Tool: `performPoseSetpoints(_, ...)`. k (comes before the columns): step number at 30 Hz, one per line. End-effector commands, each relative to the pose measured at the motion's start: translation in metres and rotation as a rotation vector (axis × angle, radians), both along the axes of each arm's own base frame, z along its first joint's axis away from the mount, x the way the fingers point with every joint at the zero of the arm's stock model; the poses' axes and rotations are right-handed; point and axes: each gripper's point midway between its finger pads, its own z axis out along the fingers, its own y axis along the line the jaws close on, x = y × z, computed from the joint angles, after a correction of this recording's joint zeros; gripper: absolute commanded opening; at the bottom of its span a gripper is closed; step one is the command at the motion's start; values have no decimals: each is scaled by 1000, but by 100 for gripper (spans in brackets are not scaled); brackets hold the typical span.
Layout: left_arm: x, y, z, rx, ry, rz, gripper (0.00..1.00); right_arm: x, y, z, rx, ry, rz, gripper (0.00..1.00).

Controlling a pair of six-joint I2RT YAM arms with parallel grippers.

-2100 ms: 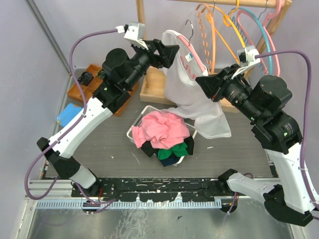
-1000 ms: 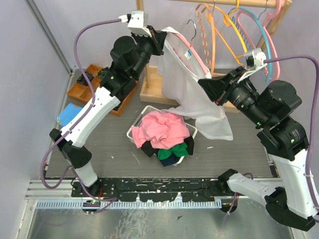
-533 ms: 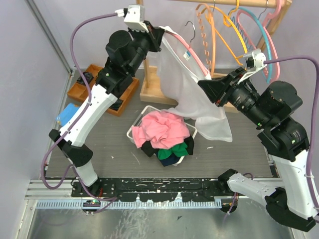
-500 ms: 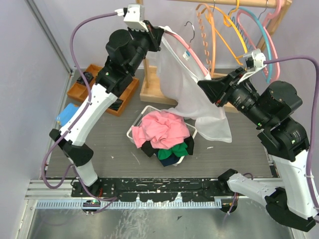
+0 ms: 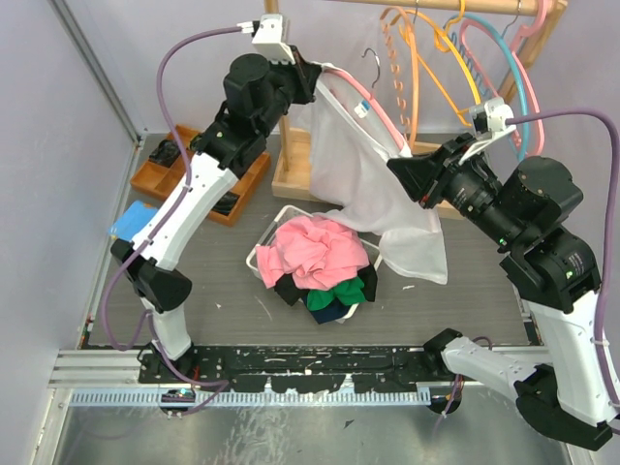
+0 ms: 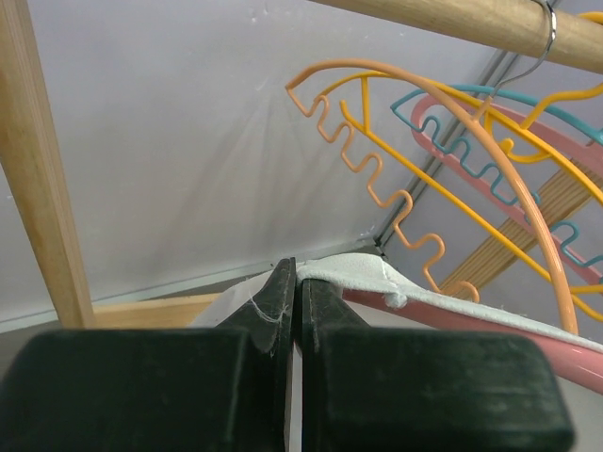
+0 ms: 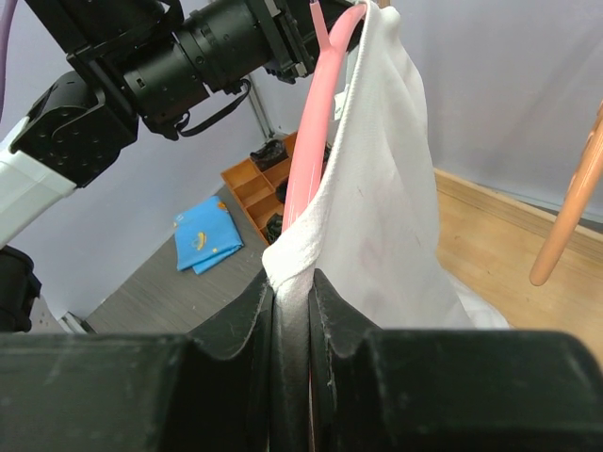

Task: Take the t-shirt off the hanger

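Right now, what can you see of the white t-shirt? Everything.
The white t-shirt is thin, slightly sheer, cotton-looking fabric, wrinkled. It is on the pink hanger, with its top edge stretched along the hanger's arm. The left gripper pinches the upper end of that edge, the right gripper the lower end. The body hangs loose below, bunched near the bottom.

The t-shirt point(image 5: 358, 184) is thin, matt white cloth; its hanger point(image 7: 309, 155) looks like smooth, glossy pink plastic. The rail point(image 6: 452, 11) is bare, pale wood.
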Motion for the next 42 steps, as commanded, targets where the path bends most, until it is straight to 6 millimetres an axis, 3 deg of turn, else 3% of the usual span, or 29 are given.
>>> performPoseSetpoints(1, 40, 38, -28, 28, 67, 138, 0, -48, -31, 87, 139, -299, -7, 1)
performPoseSetpoints(6, 46, 40, -29, 12, 79, 130, 0, -49, -38, 88, 129, -293, -37, 1)
performPoseSetpoints(10, 31, 26, -5, -46, 20, 21, 0, -43, -35, 84, 124, -277, -43, 1)
performPoseSetpoints(15, -9, 3, 51, -113, -109, -173, 0, -21, -24, 72, 92, -234, -53, 1)
performPoseSetpoints(23, -80, -28, 90, -90, -162, -338, 0, 19, -14, 61, 92, -212, -121, 1)
performPoseSetpoints(32, -126, -40, 100, -77, -170, -418, 0, 45, -2, 53, 110, -192, -138, 1)
performPoseSetpoints(40, -142, -54, 90, -58, -128, -482, 0, 49, 2, 48, 124, -180, -133, 1)
performPoseSetpoints(41, -143, -55, 86, -51, -115, -484, 3, 49, 1, 49, 126, -182, -137, 1)
performPoseSetpoints(42, -143, -55, 82, -45, -106, -485, 14, 49, 1, 48, 125, -182, -139, 1)
